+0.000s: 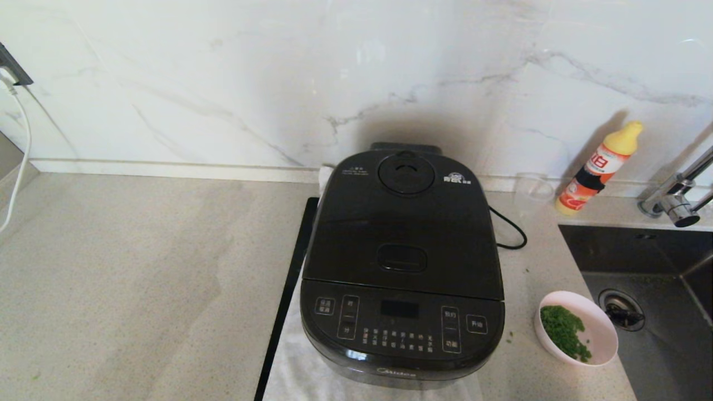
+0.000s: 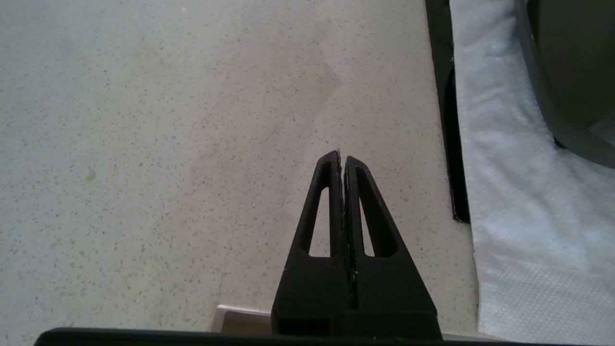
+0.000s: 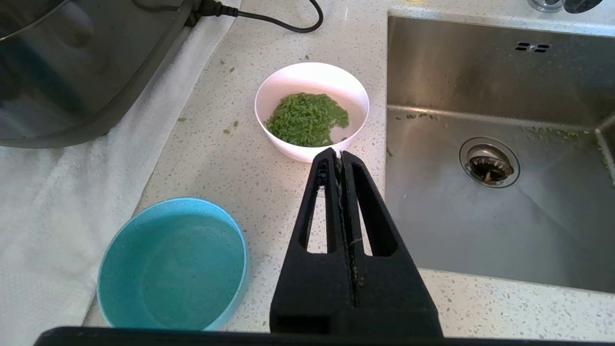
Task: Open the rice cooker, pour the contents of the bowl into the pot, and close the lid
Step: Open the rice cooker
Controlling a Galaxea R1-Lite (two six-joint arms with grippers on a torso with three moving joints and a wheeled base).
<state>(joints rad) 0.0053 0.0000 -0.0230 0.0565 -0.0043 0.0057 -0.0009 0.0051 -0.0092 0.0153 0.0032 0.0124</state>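
The black rice cooker stands in the middle of the counter on a white towel, its lid down, so the pot is hidden. A white bowl of green grains sits to its right, near the sink; the right wrist view shows the bowl too. My right gripper hovers shut and empty just short of that bowl. My left gripper is shut and empty over bare counter left of the cooker. Neither arm shows in the head view.
A steel sink with a tap lies at the right. A blue bowl of water sits near the counter's front edge. An orange-and-yellow bottle and a clear cup stand by the marble wall. The cooker's cord loops out at its right side.
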